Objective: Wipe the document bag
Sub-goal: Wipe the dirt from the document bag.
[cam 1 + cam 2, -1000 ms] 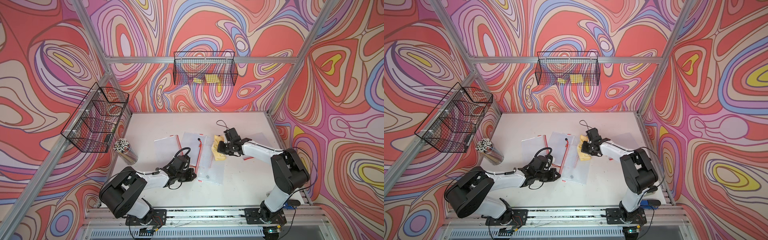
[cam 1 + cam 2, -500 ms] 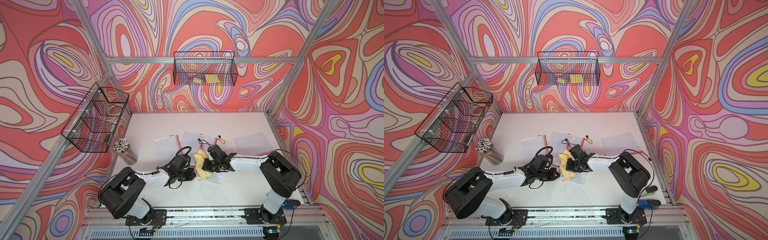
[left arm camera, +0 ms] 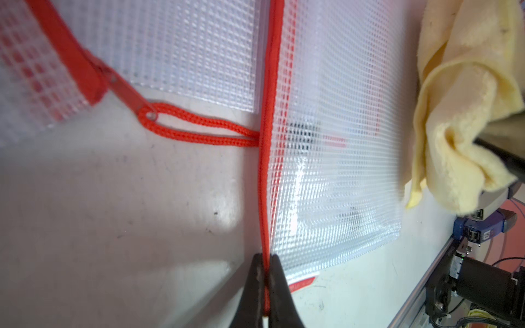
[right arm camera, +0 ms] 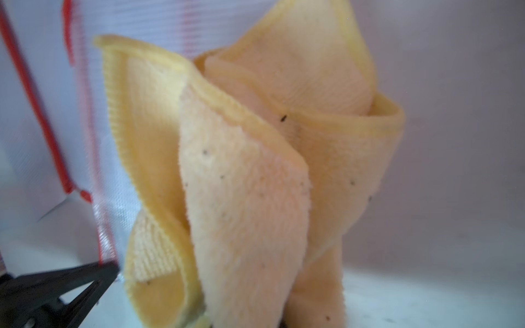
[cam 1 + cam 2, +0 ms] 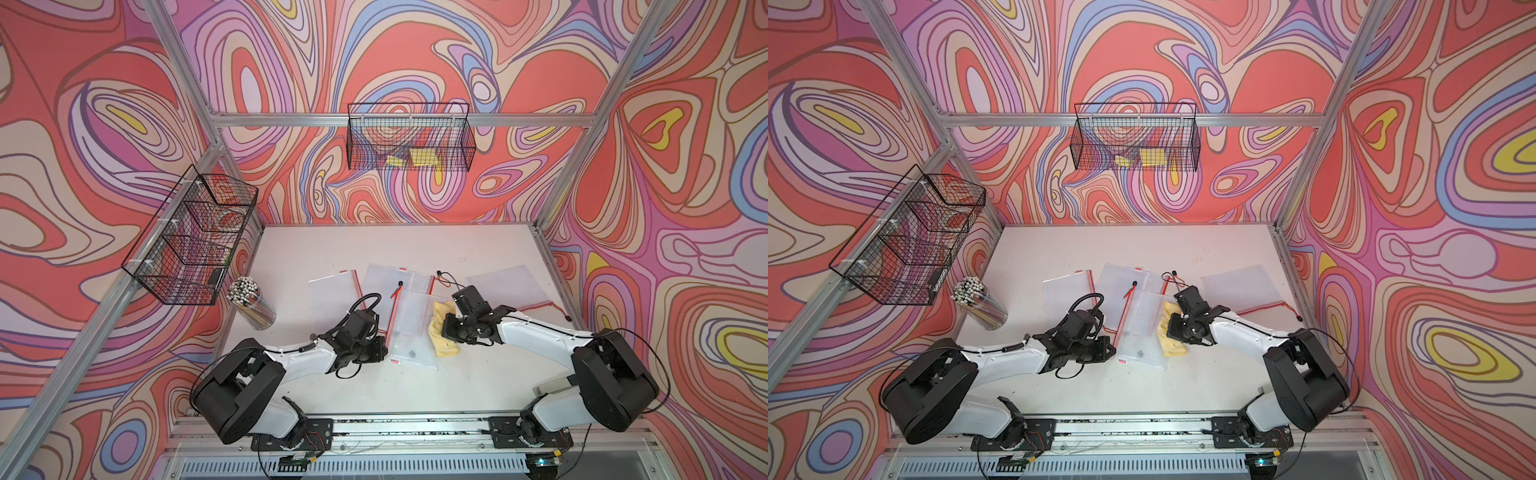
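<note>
- Left gripper (image 3: 265, 272) pinches the red zipper edge of the document bag (image 3: 335, 170), lower centre.
- Right gripper (image 5: 451, 332) clamps the yellow cloth (image 5: 437, 326) at the bag's right edge.
- Dark smudge (image 5: 411, 353) shows: wiping looks unfinished.

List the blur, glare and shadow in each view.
Left wrist: a white glare streak on the document bag, and the left gripper dark and soft at the frame edge. Right wrist: the yellow cloth fills the frame, slightly soft; the bag behind it is blurred. In both top views: even light, sharp, only faint shadows on the table.
</note>
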You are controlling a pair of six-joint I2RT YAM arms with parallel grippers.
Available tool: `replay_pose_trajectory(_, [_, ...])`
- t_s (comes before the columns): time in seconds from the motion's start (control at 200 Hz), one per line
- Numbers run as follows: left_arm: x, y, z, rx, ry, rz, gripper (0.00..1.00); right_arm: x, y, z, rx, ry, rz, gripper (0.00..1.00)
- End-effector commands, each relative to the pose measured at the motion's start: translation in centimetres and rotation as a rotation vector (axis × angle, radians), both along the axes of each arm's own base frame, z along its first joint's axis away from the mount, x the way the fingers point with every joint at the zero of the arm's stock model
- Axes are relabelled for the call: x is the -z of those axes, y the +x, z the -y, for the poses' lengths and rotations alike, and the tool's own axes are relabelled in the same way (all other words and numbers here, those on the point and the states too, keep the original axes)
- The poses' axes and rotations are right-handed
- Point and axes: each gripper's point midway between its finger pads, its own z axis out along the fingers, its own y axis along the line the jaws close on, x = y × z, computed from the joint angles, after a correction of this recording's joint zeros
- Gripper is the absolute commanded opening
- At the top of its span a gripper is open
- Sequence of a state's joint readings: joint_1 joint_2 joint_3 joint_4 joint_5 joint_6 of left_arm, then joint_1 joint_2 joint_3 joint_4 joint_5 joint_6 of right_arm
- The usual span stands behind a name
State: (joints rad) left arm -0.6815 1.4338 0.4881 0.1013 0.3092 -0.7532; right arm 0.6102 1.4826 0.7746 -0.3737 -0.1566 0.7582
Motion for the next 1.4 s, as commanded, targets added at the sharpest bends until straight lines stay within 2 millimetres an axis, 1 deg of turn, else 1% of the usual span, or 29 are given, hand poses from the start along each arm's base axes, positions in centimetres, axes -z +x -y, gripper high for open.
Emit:
replay_pose_trajectory(0.0, [0.4, 0.1, -0.3, -0.017, 0.015, -0.010, 0.00, -0.7, -1.3, -5.6, -0.085, 0.031, 0.014, 0.00])
replay_pose_trajectory(0.06, [0.4, 0.1, -0.3, -0.020, 0.017, -0.007, 0.00, 0.1, -2.2, -8.0, -0.119, 0.070, -0.008, 0.00])
replay_pose_trajectory(0.11, [0.4, 0.1, -0.4, -0.019, 0.020, -0.007, 0.00, 1.3, -3.0, -9.0, -0.131, 0.078, -0.035, 0.00])
replay_pose_trajectory(0.175, [0.4, 0.1, -0.4, -0.018, 0.023, -0.007, 0.00, 2.9, -3.5, -9.1, -0.126, 0.055, -0.074, 0.00])
replay_pose_trajectory(0.25, [0.4, 0.0, -0.4, -0.013, 0.029, -0.013, 0.00, 4.0, -3.8, -8.2, -0.092, 0.026, -0.093, 0.00])
replay_pose_trajectory(0.31, [0.3, 0.0, -0.4, -0.013, 0.031, -0.011, 0.00, 4.5, -4.1, -6.9, -0.060, -0.020, -0.096, 0.00])
replay_pose_trajectory(0.381, [0.3, 0.0, -0.6, -0.014, 0.037, -0.009, 0.00, 4.6, -4.2, -4.4, -0.025, -0.124, -0.079, 0.00])
replay_pose_trajectory(0.506, [0.3, 0.1, -0.6, -0.014, 0.041, -0.006, 0.00, 4.0, -4.3, 1.1, 0.045, -0.303, -0.066, 0.00])
replay_pose_trajectory(0.631, [0.4, 0.1, -0.5, -0.008, 0.042, -0.010, 0.00, 3.5, -4.1, 6.4, 0.124, -0.377, -0.078, 0.00])
replay_pose_trajectory(0.696, [0.5, 0.0, -0.4, -0.005, 0.036, -0.014, 0.00, 3.0, -3.9, 8.1, 0.150, -0.387, -0.071, 0.00])
replay_pose_trajectory(0.756, [0.5, 0.1, -0.3, -0.003, 0.030, -0.014, 0.00, 2.0, -3.3, 8.6, 0.155, -0.419, -0.041, 0.00])
replay_pose_trajectory(0.801, [0.5, 0.1, -0.2, -0.004, 0.026, -0.015, 0.00, 1.1, -2.8, 8.0, 0.146, -0.420, -0.018, 0.00])
replay_pose_trajectory(0.841, [0.6, 0.1, -0.1, -0.003, 0.026, -0.019, 0.00, 0.3, -2.3, 6.8, 0.131, -0.418, 0.016, 0.00])
replay_pose_trajectory(0.906, [0.8, 0.0, -0.1, -0.001, 0.026, -0.024, 0.00, -1.1, -1.5, 4.3, 0.102, -0.400, 0.070, 0.00])
replay_pose_trajectory(0.992, [0.8, 0.0, -0.1, -0.002, 0.024, -0.029, 0.00, -1.6, -1.0, 1.2, 0.058, -0.415, 0.102, 0.00])
replay_pose_trajectory(1.082, [0.8, 0.0, 0.0, -0.003, 0.022, -0.028, 0.00, -0.7, -0.8, -1.3, 0.009, -0.483, 0.112, 0.00])
replay_pose_trajectory(1.142, [0.8, -0.1, -0.2, -0.003, 0.028, -0.030, 0.00, 0.3, -0.8, -3.0, -0.023, -0.496, 0.105, 0.00])
replay_pose_trajectory(1.167, [0.8, -0.1, -0.2, -0.002, 0.032, -0.031, 0.00, 0.3, -0.8, -3.8, -0.030, -0.481, 0.108, 0.00])
replay_pose_trajectory(1.182, [0.8, -0.1, -0.3, -0.001, 0.033, -0.031, 0.00, 1.3, -1.0, -4.0, -0.038, -0.494, 0.090, 0.00])
replay_pose_trajectory(1.242, [0.8, -0.2, -0.4, -0.001, 0.039, -0.032, 0.00, 2.6, -1.2, -5.0, -0.039, -0.460, 0.066, 0.00])
replay_pose_trajectory(1.317, [0.6, -0.1, -0.5, -0.006, 0.042, -0.024, 0.00, 3.5, -1.4, -6.0, -0.039, -0.399, 0.056, 0.00])
replay_pose_trajectory(1.392, [0.5, -0.1, -0.6, -0.009, 0.042, -0.021, 0.00, 4.0, -1.6, -5.9, -0.035, -0.397, 0.047, 0.00])
